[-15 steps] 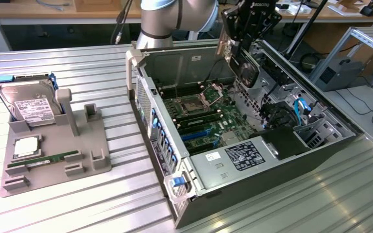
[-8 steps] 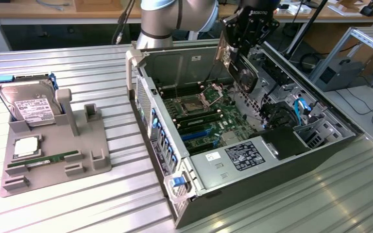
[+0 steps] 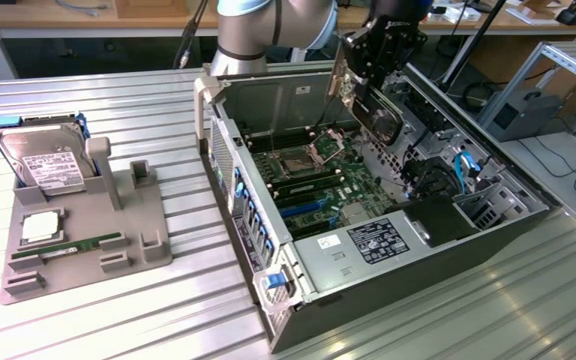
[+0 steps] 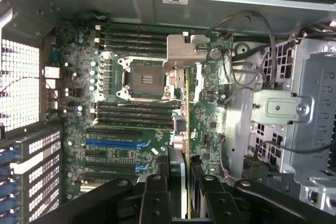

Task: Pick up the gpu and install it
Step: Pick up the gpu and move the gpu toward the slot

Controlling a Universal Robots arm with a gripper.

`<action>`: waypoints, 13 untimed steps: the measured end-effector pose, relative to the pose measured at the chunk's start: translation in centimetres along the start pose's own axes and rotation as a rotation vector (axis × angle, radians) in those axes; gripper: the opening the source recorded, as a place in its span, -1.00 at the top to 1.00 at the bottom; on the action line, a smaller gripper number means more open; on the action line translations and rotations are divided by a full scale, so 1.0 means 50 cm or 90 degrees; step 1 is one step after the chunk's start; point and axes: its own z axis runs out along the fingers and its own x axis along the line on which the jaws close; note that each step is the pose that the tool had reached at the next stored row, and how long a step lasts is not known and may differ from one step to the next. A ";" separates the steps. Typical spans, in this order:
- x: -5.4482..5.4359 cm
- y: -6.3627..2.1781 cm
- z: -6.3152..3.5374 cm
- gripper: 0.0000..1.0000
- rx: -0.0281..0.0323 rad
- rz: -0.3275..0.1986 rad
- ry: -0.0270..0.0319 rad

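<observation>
Ribbed grey metal worktop (image 3: 98,97). Lying on it toward the exterior view's right, an open computer case (image 3: 268,247), side panel off, grey sheet-metal walls. Inside it, a black label (image 3: 378,241) with white print on a silvery box, a small white sticker (image 3: 330,241) just beside; print on both too small to read. Flat on the case floor, a green circuit board (image 3: 318,176) with an empty square processor socket (image 4: 144,80) and blue card slots (image 4: 113,143).

Hanging in from the top of the exterior view, the robot arm (image 3: 263,26), pale grey and blue shell, wrist bent over the far half of the case. Black tool (image 3: 370,79) closed on the gpu (image 3: 380,120), a thin dark card held on edge above the board, silvery-beige bracket strip (image 3: 344,75) upright at its end toward the exterior view's left. In the wrist view, black fingers (image 4: 156,192) either side of the card's thin edge.

On the exterior view's left, well apart from the case, a grey moulded plastic holder (image 3: 138,232). Propped in it, a boxy silver hard drive (image 3: 43,161) with a white label, text unreadable; nearer the camera, a square silver processor chip (image 3: 40,225) and a slim green memory stick (image 3: 68,246) lying flat.
</observation>
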 end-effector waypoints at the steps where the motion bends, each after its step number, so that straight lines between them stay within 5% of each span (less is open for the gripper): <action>1: 0.000 0.000 0.002 0.47 -0.0001 -0.001 0.0000; 13: -0.002 0.000 0.040 0.47 -0.0001 -0.002 0.0000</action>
